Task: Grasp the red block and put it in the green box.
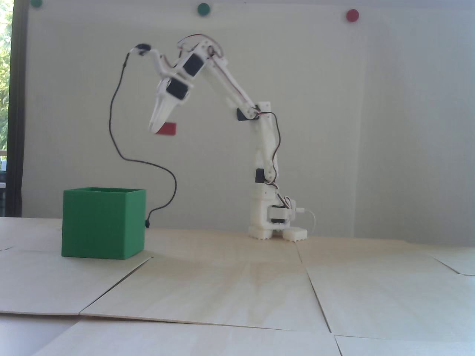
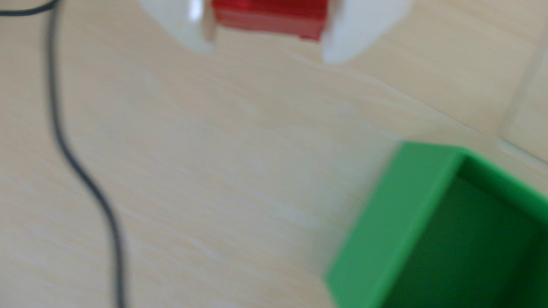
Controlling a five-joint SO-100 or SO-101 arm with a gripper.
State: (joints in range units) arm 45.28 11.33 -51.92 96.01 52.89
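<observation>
Red shows between the white fingers in the fixed view: the gripper (image 1: pixel 159 129) pinches the block (image 1: pixel 167 128) high in the air, with the box (image 1: pixel 102 224) well below it and off to the left on the tabletop (image 1: pixel 230 282). In the wrist view, the gripper (image 2: pixel 267 50) clamps the block (image 2: pixel 268 19), and the box (image 2: pixel 394 225) sits lower right, its opening only partly in view. A good drop likely needs the gripper centred over the opening before it releases.
</observation>
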